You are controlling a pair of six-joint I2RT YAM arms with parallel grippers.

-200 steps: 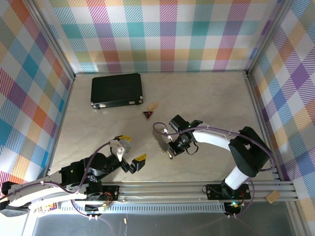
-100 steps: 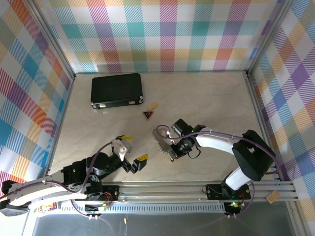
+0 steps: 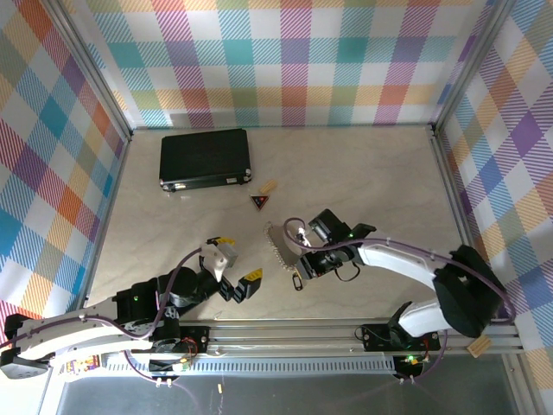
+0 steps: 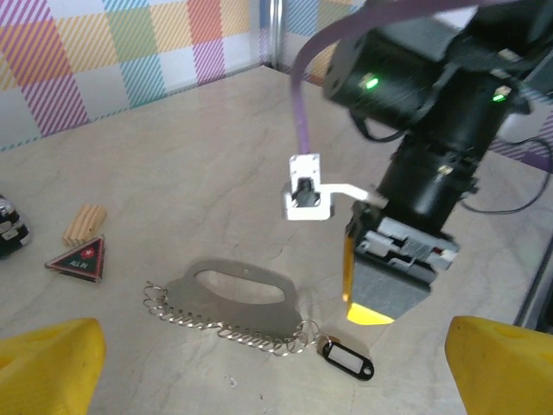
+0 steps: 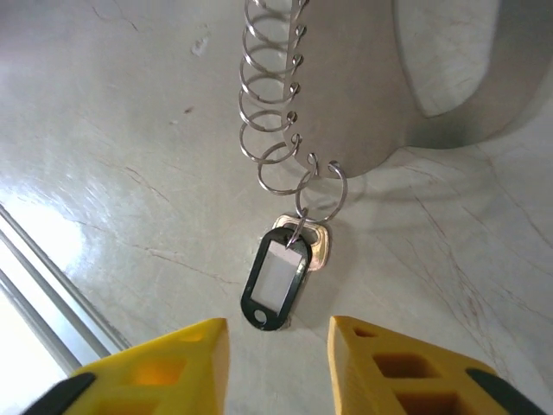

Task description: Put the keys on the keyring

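The keyring [image 3: 278, 242] is a flat silver plate with a handle slot and a row of wire rings [image 5: 275, 130] along one edge, lying on the table. A small key [image 5: 320, 246] with a black oval tag [image 5: 276, 281] hangs on the end ring and rests flat on the table; the tag [image 4: 348, 359] also shows in the left wrist view. My right gripper [image 5: 278, 367] is open just short of the tag, with nothing between its yellow fingers. My left gripper [image 3: 236, 261] is wide open to the left of the plate [image 4: 251, 309], facing it.
A black case [image 3: 204, 158] lies at the back left. A dark-red triangular trinket [image 3: 259, 201] and a tan wooden piece [image 3: 270, 186] sit beyond the plate. The metal rail [image 3: 346, 333] runs along the near edge, close in front of the tag.
My right gripper has opened and drawn back from the plate's near end, leaving the tagged key lying on the table. The left arm has shifted slightly.
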